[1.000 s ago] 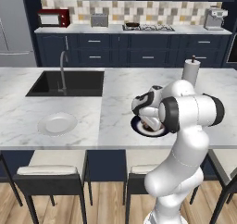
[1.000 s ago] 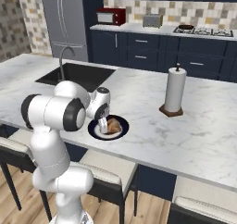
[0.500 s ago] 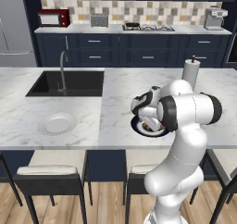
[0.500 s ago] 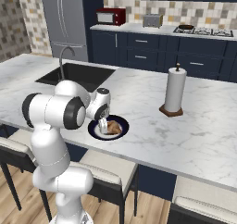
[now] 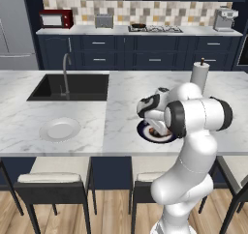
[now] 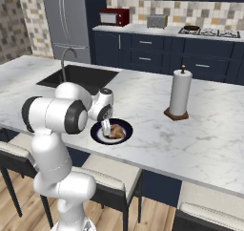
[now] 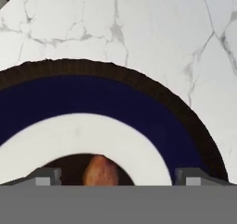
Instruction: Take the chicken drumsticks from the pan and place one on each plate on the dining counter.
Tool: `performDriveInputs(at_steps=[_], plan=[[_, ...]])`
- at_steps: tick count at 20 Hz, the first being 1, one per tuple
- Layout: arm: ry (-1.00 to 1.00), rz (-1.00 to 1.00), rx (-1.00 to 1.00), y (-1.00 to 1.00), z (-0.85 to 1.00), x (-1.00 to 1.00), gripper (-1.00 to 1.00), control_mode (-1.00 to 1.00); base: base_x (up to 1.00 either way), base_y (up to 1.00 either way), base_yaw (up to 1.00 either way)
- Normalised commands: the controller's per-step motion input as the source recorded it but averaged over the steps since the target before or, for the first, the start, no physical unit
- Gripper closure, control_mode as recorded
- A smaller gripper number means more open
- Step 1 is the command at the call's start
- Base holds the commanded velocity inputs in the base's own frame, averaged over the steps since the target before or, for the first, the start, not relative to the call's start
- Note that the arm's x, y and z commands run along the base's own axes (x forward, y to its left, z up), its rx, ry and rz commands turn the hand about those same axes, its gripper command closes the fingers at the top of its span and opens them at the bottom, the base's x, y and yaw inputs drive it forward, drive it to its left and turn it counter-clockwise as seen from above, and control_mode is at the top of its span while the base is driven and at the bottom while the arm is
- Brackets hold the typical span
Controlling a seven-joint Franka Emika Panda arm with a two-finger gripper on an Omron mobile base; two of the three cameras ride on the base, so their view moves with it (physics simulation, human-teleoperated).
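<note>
Resting on the dark plate [image 6: 111, 131] near the front edge of the dining counter [image 6: 200, 130], a chicken drumstick [image 6: 115, 131] lies between the spread fingers of the gripper [image 7: 118, 177], which hovers low over it with nothing in its grasp. Any sideways drift as the hand lifts could clip the glossy meat and roll it off the plate toward the counter's edge. The white plate [image 5: 59, 129] beside the sink [image 5: 70, 86] waits bare.
</note>
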Motion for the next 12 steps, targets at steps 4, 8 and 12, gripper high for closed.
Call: performDriveInputs(at_steps=[4,8,12], plan=[[0.00,0.00,-0.03,0.05,0.31,-0.13,-1.00,-1.00,0.00,0.00,0.00],[0.00,-0.02,-0.03,0.06,0.31,-0.25,-1.00,-1.00,0.00,0.00,0.00],[-0.03,-0.10,0.01,-0.03,0.16,-0.67,-1.00,-1.00,0.00,0.00,0.00]])
